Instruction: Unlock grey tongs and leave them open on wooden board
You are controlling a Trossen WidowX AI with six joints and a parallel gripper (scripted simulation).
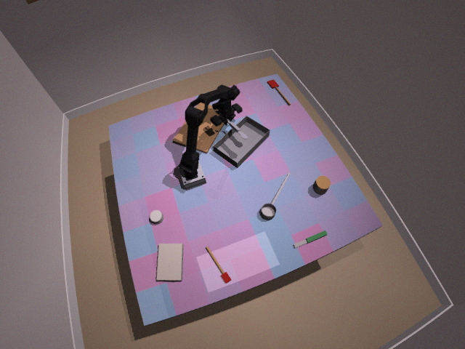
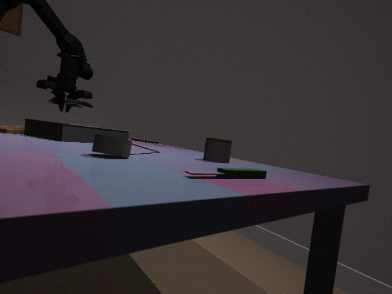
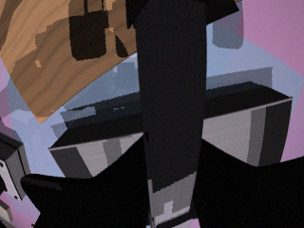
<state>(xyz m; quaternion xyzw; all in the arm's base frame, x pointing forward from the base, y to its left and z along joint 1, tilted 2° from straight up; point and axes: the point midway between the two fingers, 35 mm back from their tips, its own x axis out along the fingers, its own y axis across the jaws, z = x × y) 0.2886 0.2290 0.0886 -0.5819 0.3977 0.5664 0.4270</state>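
Observation:
My gripper (image 1: 226, 120) (image 2: 64, 109) (image 3: 166, 136) is shut on the grey tongs (image 1: 240, 131) (image 2: 84, 103) (image 3: 172, 85). It holds them in the air, above the roasting tin's side nearest the board. In the exterior view the tongs look nearly level and stick out on both sides of the fingers. In the wrist view they run lengthwise between the fingers; the arms look close together, but the lock cannot be made out. The dark roasting tin (image 1: 226, 158) (image 2: 44, 129) (image 3: 223, 105) stands below. The wooden board (image 1: 207, 145) (image 2: 9, 128) (image 3: 45, 90) lies beside it, under the arm.
A ladle-like pan (image 1: 267, 211) (image 2: 109, 145) with a thin handle, a round container (image 1: 321, 185) (image 2: 217, 150) and a green-handled tool (image 1: 316, 237) (image 2: 242, 173) lie away from the tin. Two red-headed tools (image 1: 272, 83) (image 1: 225, 277), a white round thing (image 1: 155, 216) and a pale block (image 1: 169, 262) lie farther off.

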